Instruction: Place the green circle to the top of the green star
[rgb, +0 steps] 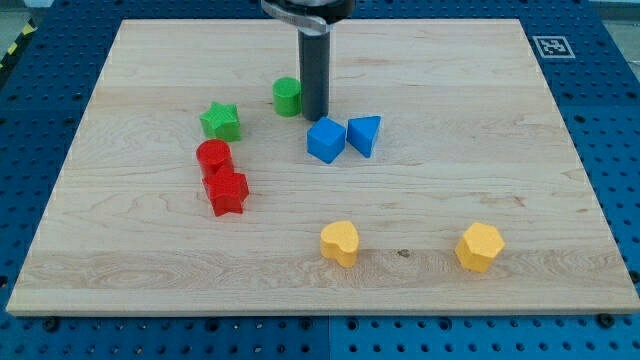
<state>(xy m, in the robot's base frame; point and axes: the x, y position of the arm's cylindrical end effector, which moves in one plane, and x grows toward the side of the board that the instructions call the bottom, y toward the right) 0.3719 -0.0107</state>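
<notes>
My tip rested on the wooden desk, at the lower end of the straight dark rod that served as end effector. The rod carried no jaws, so there was nothing on it to stand apart or together, and it clamped nothing.

The green circle stood immediately to the view's left of my tip, touching the rod's side or very nearly so; I could not tell which. The green star lay farther to the view's left of my tip and slightly toward the view's bottom, apart from the circle.

Just below my tip sat the blue cube-like block, with the blue triangular block beside it, to the lower right of my tip. The red circle and the red star-shaped block stood touching, well down to the lower left of my tip. The yellow heart-like block lay far toward the view's bottom, nearly straight below my tip, and the yellow hexagon-like block far to the lower right.
</notes>
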